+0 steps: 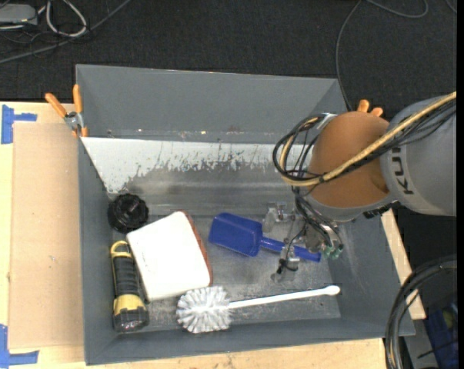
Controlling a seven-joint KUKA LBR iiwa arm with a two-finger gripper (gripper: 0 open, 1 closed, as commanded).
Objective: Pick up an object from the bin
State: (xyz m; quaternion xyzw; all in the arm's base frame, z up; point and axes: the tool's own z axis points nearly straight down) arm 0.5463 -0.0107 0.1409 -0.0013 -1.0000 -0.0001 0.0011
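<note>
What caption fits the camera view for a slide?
Gripper over handle of blue scoop in grey bin, white brush nearby.

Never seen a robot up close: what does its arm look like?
The arm is a thick grey shell with dark lettering. An orange cover wraps its wrist, under looping black and yellow cables. The end effector is small and metallic.

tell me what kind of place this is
Probably a robotics lab's picking station: a KUKA arm reaches into a grey metal bin of household things, like a blue scoop and white brush, with cables on the floor.
</note>
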